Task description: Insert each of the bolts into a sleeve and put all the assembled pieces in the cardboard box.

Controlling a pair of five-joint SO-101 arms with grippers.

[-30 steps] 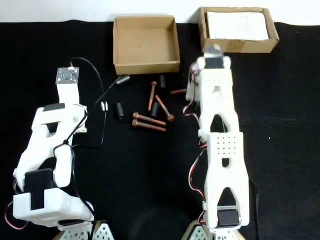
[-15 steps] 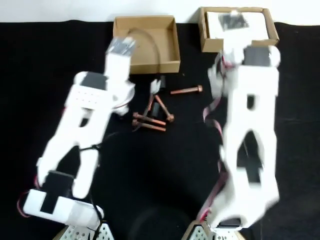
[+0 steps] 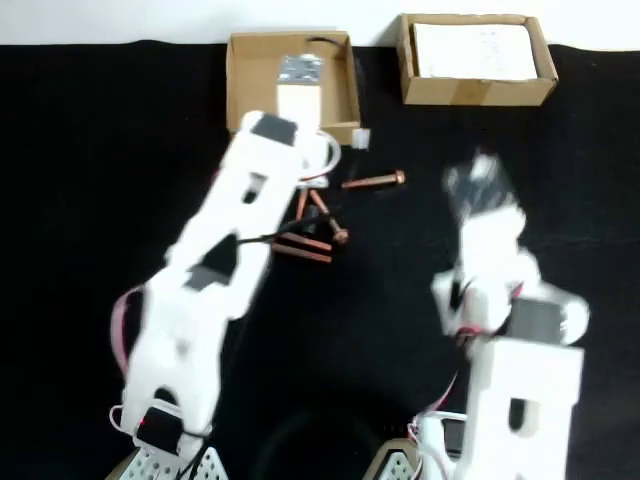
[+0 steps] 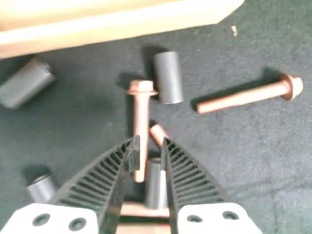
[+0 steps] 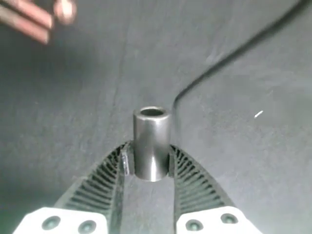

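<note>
**Picking one bolt for the waiting sleeve**

The step in hand looks to be fetching a bolt for the sleeve. The right gripper is clamped on the sleeve's lower half, with the bore end free. It is held above the counter on the right, well apart from the pile.

To do this well, the left gripper should take one bolt alone. At present the copper bolt, hex head toward the cardboard box, runs just beside one fingertip. A second bolt pokes its threaded tip into the gap, and a loose sleeve lies there too. Closing here risks catching two pieces or pushing one aside.

A cleaner choice is the lone bolt, right of the pile and touching nothing. Either way, the fingers should widen first, straddle the shank close to the head and leave the threaded end sticking out. The right arm should present the bore in line with it.

The left gripper's fingers stand only narrowly apart and hold nothing. It hangs over the pile, just near of the far-side box. I cannot tell whether a fingertip touches the copper bolt.
</note>
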